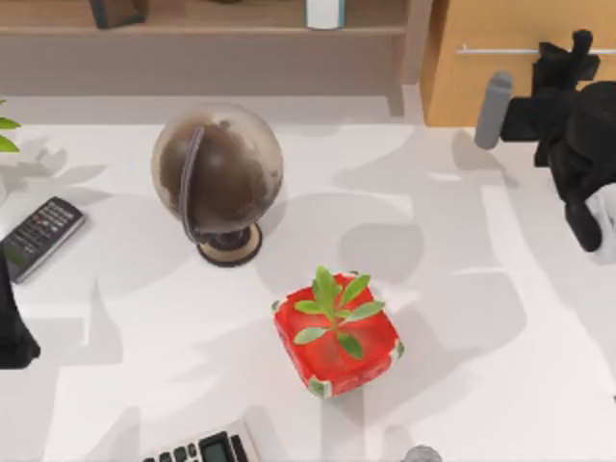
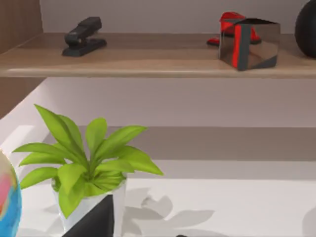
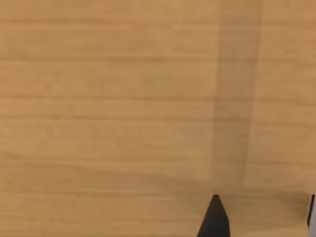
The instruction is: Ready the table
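Note:
The white table (image 1: 500,289) spreads across the top view. On it stand a brown globe (image 1: 217,183) at centre left and a red pot with a green plant (image 1: 337,332) near the middle. My right gripper (image 1: 577,48) is raised at the back right, close against the orange-tan drawer unit (image 1: 520,91) near its silver handle (image 1: 510,50). The right wrist view looks straight onto that wooden front (image 3: 123,98) from very near. My left arm (image 1: 14,327) rests at the table's left edge.
A black remote (image 1: 38,236) lies at the left and a calculator (image 1: 202,448) at the front edge. A leafy plant in a white pot (image 2: 89,163) stands under the wooden shelf (image 2: 148,61), which holds a black stapler (image 2: 83,37) and a mirrored cube (image 2: 249,44).

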{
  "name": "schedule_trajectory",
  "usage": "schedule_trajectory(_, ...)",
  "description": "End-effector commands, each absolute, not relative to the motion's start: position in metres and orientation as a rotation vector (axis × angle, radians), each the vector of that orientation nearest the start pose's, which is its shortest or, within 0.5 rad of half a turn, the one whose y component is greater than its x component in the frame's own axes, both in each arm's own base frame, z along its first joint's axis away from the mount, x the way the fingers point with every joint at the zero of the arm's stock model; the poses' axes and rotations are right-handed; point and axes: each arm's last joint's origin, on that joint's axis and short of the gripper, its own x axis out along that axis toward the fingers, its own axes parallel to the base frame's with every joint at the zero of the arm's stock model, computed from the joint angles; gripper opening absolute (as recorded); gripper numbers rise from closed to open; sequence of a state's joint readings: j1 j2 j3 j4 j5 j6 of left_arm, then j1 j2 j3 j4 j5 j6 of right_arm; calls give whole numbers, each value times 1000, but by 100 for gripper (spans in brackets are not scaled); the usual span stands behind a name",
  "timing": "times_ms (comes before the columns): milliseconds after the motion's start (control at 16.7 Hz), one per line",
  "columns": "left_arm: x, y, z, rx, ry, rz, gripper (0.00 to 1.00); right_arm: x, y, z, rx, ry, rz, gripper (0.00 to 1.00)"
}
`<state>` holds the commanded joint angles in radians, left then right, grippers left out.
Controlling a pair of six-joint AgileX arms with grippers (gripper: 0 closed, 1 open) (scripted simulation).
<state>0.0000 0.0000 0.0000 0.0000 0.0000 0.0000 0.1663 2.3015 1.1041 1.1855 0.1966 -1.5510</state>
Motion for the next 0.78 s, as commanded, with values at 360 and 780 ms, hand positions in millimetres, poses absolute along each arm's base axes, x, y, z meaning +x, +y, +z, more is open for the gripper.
schedule_trajectory(360, 106, -1, 160, 0, 0, 0, 100, 439, 72, 88, -1565, 11, 4, 100)
schedule_trajectory(780, 106, -1, 160, 0, 0, 0, 100, 431, 74, 75, -1566, 49, 52, 100)
